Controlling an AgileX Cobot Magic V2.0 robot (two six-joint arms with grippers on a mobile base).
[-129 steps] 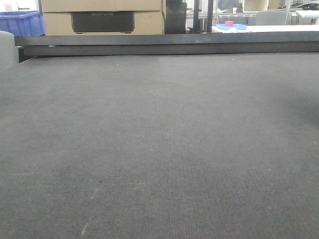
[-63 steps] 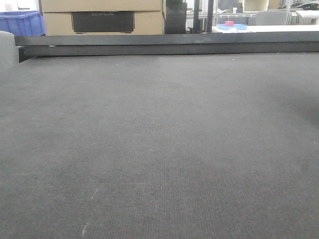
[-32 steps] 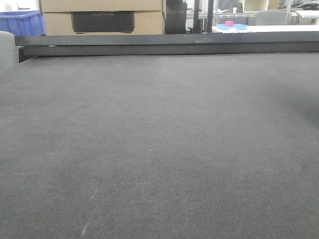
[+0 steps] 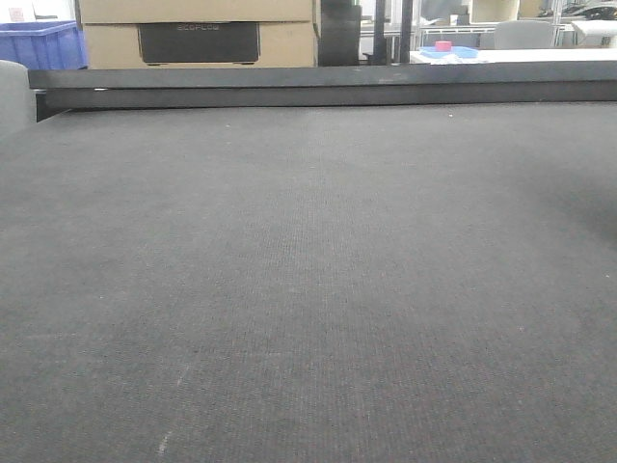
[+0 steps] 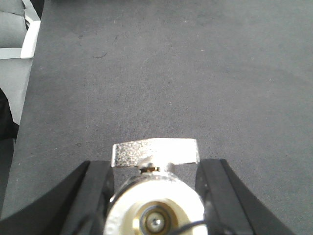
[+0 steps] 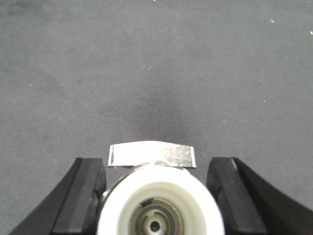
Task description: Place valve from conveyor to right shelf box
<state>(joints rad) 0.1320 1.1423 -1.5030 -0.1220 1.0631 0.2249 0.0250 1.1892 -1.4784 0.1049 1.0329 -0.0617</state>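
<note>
Dark grey woven fabric fills the front view: the conveyor runs wide and flat to a black rail along its far edge. Beyond the rail stand cardboard boxes and a blue crate. Neither arm appears in this view. The left wrist camera looks down on the left claw, whose black fingers press against both sides of the left valve. This is a round body with a pale end face and a brassy bore, and a flat silvery handle lies crosswise on its far side. The belt lies under it, and the belt's edge shows at the picture's left. The right wrist camera shows much the same: the right claw is closed around the right valve, which has a white end ring and its own silvery handle, over plain belt. Whether either valve touches the belt or hangs above it cannot be told.
</note>
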